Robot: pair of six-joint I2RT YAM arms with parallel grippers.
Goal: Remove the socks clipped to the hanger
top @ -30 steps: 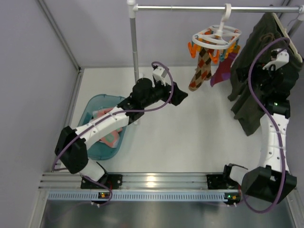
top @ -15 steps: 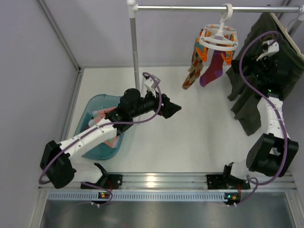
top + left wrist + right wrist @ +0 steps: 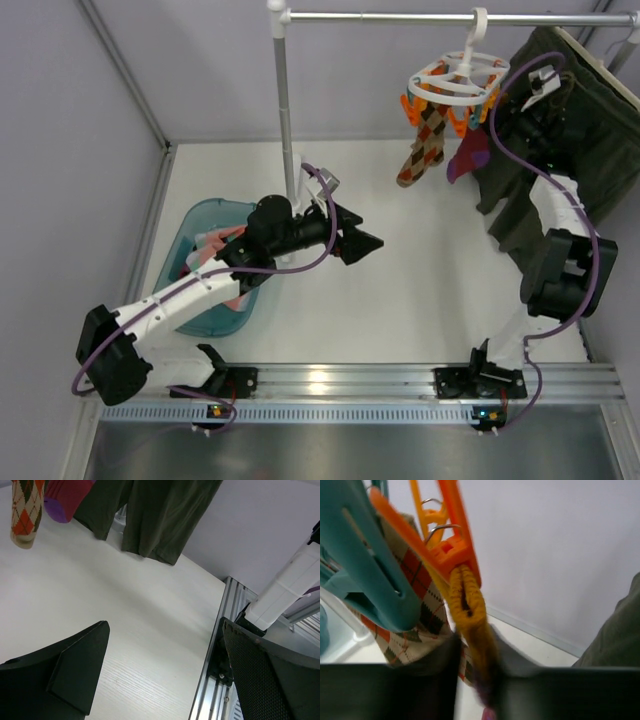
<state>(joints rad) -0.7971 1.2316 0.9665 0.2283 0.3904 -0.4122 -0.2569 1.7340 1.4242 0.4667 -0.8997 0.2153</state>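
Left gripper [image 3: 365, 243]: reached out over table [image 3: 420, 300], fingers spread wide
Right gripper [image 3: 479, 680]: raised beside hanger [image 3: 455, 78]
Right wrist only: pinching yellow cuff [image 3: 466, 597] of magenta sock [image 3: 468, 158] under orange clip [image 3: 451, 555]

The right gripper [image 3: 475, 647] has moved up from the garment [image 3: 575, 150] to the hanger [image 3: 455, 78], and its jaws have narrowed around the yellow cuff of the magenta sock [image 3: 468, 158]. The hanger swung left with its socks and has now swung back. The left gripper [image 3: 165, 625] has pulled back towards its base.
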